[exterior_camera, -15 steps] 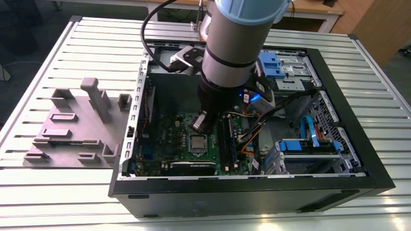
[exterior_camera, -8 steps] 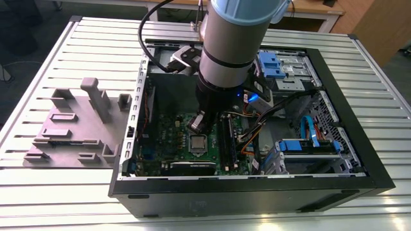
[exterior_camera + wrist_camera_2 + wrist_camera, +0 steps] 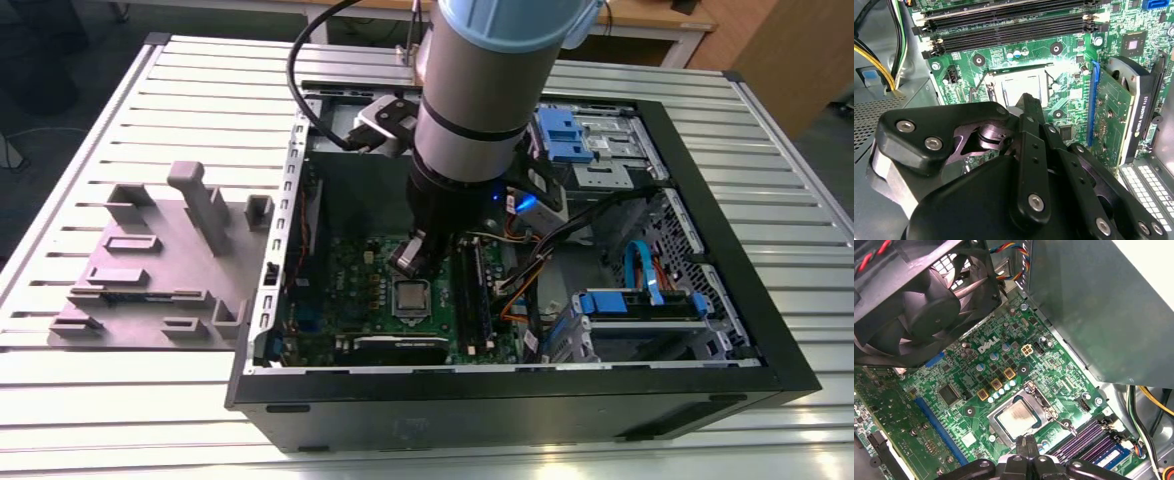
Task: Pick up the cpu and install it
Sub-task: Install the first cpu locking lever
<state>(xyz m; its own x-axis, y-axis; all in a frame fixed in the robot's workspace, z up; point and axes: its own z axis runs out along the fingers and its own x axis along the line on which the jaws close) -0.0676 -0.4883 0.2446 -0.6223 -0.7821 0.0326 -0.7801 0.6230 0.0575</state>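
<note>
The cpu (image 3: 1019, 418) lies flat in the socket (image 3: 1020, 416) on the green motherboard (image 3: 979, 385), silvery top up, with the metal frame running around it. In the exterior view the same chip (image 3: 410, 296) sits near the middle of the board inside the open case (image 3: 534, 390), which lies on its side on a slatted metal table (image 3: 174, 100).

The gripper (image 3: 1025, 447) hangs just above the socket, beside the cpu's edge nearest the memory slots (image 3: 1089, 437). Its fingers (image 3: 1025, 450) are pressed together with no gap between them and nothing caught between the tips. Whether the tips touch the frame or hover just over it cannot be told. In the second wrist view the black linkage of the gripper (image 3: 1026, 102) covers part of the socket (image 3: 1021, 85), and the chip's pale top (image 3: 1021, 87) shows beyond it.

Relative to the socket: a black fan (image 3: 919, 305) stands on the side away from the memory slots, the grey power-supply box (image 3: 1094, 305) rises along another side, and a long blue slot (image 3: 939, 425) runs on the side opposite that box. In the exterior view a grey fixture block (image 3: 154, 260) rests on the table outside the case, to the exterior view's left of it.
</note>
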